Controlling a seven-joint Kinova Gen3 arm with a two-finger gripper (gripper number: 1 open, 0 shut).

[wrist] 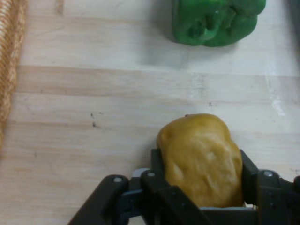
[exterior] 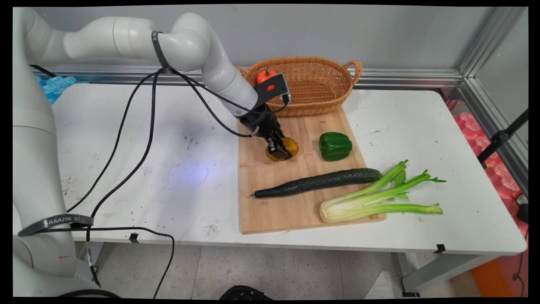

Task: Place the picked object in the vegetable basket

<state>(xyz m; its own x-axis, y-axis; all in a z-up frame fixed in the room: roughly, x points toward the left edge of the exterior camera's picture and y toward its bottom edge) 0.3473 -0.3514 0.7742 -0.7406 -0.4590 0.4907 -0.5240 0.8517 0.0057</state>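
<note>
A yellow-brown potato (exterior: 287, 148) (wrist: 201, 159) lies on the wooden cutting board (exterior: 295, 202) (wrist: 84, 122), and my gripper (exterior: 279, 150) (wrist: 201, 180) is shut on it, one finger pressed against each side. A green bell pepper (exterior: 335, 146) (wrist: 215, 21) sits on the board to the right of the potato. Nearer the front, a long dark cucumber (exterior: 318, 182) lies across the board, with a bunch of celery (exterior: 379, 196) beside it at the board's right corner.
A wicker basket (exterior: 320, 84) (wrist: 8, 65) stands at the board's far end by the wall and holds a red pepper (exterior: 265, 75). Black cables hang from the arm over the table's left half (exterior: 126, 160).
</note>
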